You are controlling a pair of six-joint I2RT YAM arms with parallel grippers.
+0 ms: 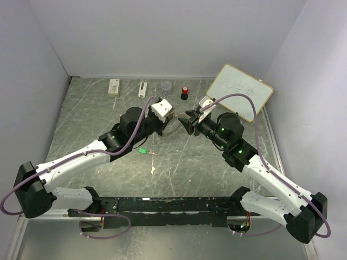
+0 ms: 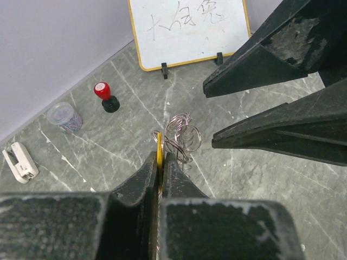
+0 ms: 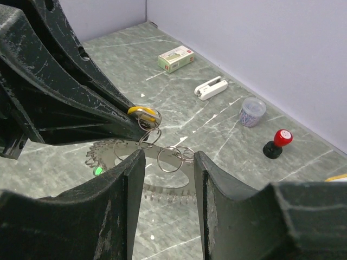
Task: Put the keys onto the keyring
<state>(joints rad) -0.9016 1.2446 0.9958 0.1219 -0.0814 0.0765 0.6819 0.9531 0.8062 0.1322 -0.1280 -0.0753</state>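
Green key (image 1: 142, 150) lies loose on the table (image 1: 92, 114), left of centre in the overhead view, apart from both arms. To its right, the left gripper (image 2: 161, 158) is closed tight on the yellow key (image 2: 159, 142), pinching its head edge-on at lower centre of the left wrist view. A cluster of small wire rings (image 2: 183, 135) sits just beyond the tips. Below those loops, at lower centre of the right wrist view, the keyring (image 3: 162, 191) shows its toothed rim between the two grippers; whether it rests on the table or is lifted I cannot tell. Further right, the right gripper (image 3: 169, 156) stands partly open just short of the loops and the keyring's near band, with nothing visibly clamped. The step in hand seems to be joining the yellow key's loops to the keyring. To do it well, the right gripper should first hold the band firmly so it cannot swing. The left should then ease a loop's split end onto it slowly, turning rather than pushing, since thin wire can spring off.
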